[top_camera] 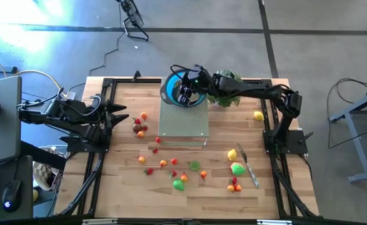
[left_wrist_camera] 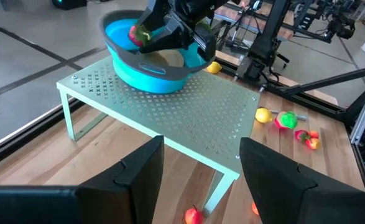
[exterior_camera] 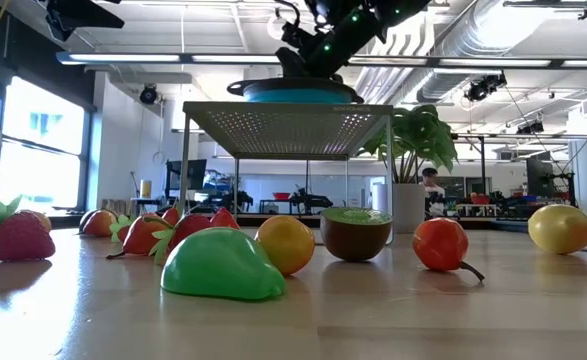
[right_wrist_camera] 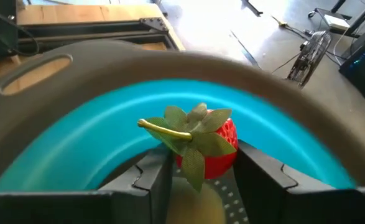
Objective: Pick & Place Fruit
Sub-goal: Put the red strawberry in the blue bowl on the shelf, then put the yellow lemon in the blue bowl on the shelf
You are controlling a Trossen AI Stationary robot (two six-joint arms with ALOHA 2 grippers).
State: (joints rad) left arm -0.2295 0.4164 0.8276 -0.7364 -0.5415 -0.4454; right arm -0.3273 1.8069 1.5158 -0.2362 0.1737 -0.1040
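The right gripper is over the blue bowl, which stands on the perforated metal rack at about 12 o'clock on the table. Between its fingers sits a red strawberry with green leaves; the fingers are closed on it. I judge the step to be the placing: the fruit is already above the bowl's inside. The next move calls for opening the fingers so the strawberry drops in, then lifting clear of the rim. The other fruits lie spread on the wood, mostly toward 6 o'clock. The left gripper waits at 9 o'clock, fingers apart and empty.
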